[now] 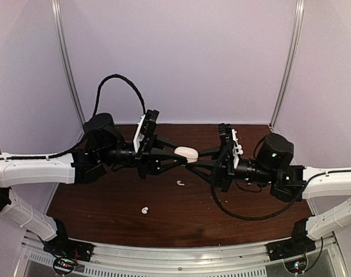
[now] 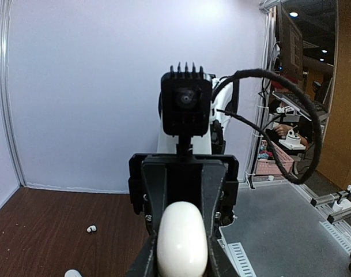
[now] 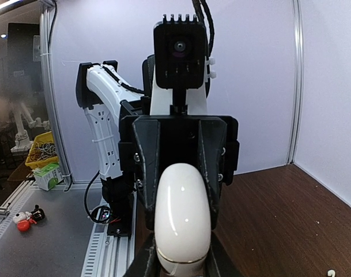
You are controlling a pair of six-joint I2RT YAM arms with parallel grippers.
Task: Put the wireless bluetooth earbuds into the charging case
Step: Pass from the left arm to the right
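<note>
- The top view shows the whole layout. Both arms reach inward over the dark wood-grain counter [image 1: 106, 202] and meet at a white, pebble-shaped charging case [image 1: 187, 153] held off the surface between them.
- The left pincer [image 1: 176, 154] is partly closed and clamps the case from its own side. The right pincer [image 1: 196, 157] is closed onto the other end.
- Only the top view shows two earbuds together. The upper earbud [image 1: 179, 183] lies loose on the counter just in front of the case. The lower earbud [image 1: 144, 210] lies farther toward the arm bases, well apart from it. Neither is in the case.
- The left wrist view looks along the glossy case to the right arm's camera. One small white earbud lies on the counter at lower left, and I cannot tell which of the two it is. A white rounded thing [image 2: 72, 273] is cut off by the bottom edge.
- The right wrist view alone shows a thin seam around the case near its lower end. A white speck lies on the counter at the bottom right corner.
- In the right wrist view, beyond the counter, there is a yellow crate [image 3: 40, 150] and a green-and-white box [image 3: 48, 175]. The print on the box is too blurred to read.
</note>
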